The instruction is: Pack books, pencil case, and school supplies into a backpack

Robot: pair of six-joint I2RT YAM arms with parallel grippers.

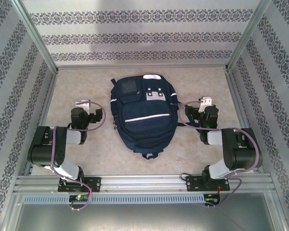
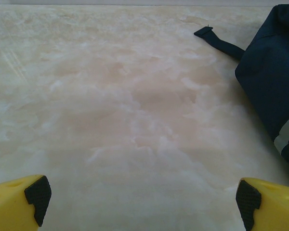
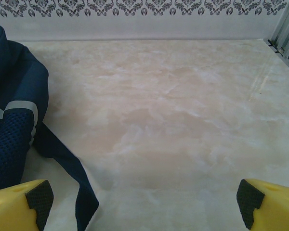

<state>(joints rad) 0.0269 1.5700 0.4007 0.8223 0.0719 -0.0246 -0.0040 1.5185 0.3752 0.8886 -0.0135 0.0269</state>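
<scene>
The backpack (image 1: 143, 115) lay flat on the table (image 1: 86, 151) between the left gripper (image 2: 143, 198) and right gripper (image 3: 144, 198), both spread wide and empty, and was judged soft, limp and bulky, best gripped by a strap (image 3: 62, 163).

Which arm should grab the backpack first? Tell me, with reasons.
Probably right: the open right pincer sits nearer the backpack, a strap lying by it; the left pincer stands farther off.
</scene>
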